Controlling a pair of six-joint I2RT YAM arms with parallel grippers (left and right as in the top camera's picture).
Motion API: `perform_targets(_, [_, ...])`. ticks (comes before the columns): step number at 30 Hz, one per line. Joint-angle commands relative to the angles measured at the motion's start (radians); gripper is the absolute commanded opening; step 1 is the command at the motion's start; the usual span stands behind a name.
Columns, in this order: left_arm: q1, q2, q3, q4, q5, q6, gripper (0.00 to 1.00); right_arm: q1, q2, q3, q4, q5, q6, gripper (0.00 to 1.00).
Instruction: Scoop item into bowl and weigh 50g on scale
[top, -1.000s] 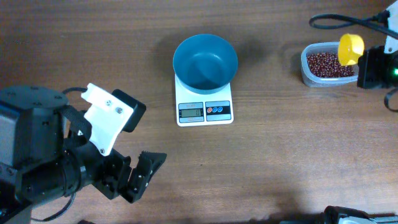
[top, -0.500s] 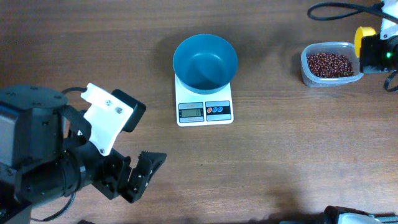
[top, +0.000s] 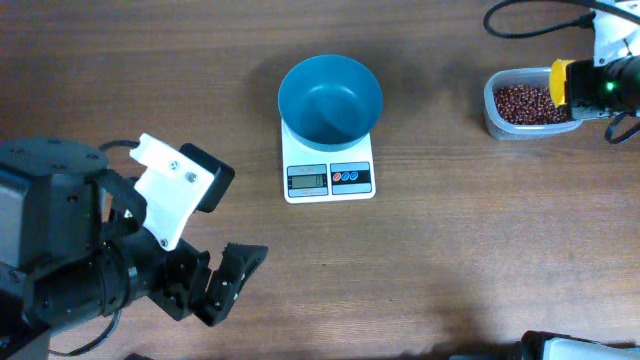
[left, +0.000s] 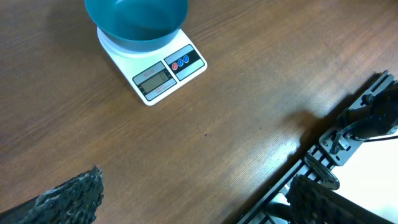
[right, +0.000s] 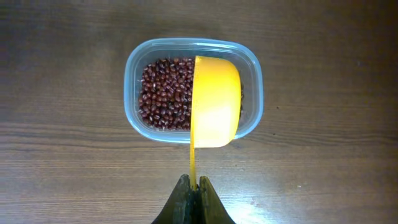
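At 8 o'clock on the wooden table the left gripper hangs idle, fingers spread wide and holding nothing, parked clear of the work. At centre, the small white square digital scale carries the round teal-blue plastic bowl on its 12 o'clock end, which leaves the display at 6 o'clock readable. The bowl looks empty. Toward 2 o'clock of the scale, well apart, sits the clear rounded-rectangular plastic tub holding the small reddish-brown beans. The right gripper has its fingers pressed together on the thin handle of a yellow plastic scoop. The scoop is rolled on edge over the tub's 3 o'clock half with its mouth toward the beans, probably poised to dig in.
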Motion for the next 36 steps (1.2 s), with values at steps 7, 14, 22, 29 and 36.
perform_targets(7, [0.092,0.007,0.018,-0.111,-0.051,0.281,0.99,-0.004,0.0,0.03,0.034,-0.067,0.016,0.04])
perform_targets(14, [0.331,0.301,0.018,-0.109,0.388,0.72,0.99,-0.004,0.0,0.03,0.04,-0.079,0.016,0.04])
perform_targets(22, [0.331,0.34,0.018,-0.076,0.247,0.723,0.99,-0.004,0.0,0.03,0.028,-0.054,-0.018,0.04])
perform_targets(29, [0.331,0.341,0.018,-0.075,0.23,0.723,0.99,-0.003,0.12,0.03,0.1,0.126,-0.106,0.04])
perform_targets(36, [0.331,0.341,0.018,-0.075,0.23,0.723,0.99,-0.003,0.231,0.029,0.104,0.141,-0.112,0.04])
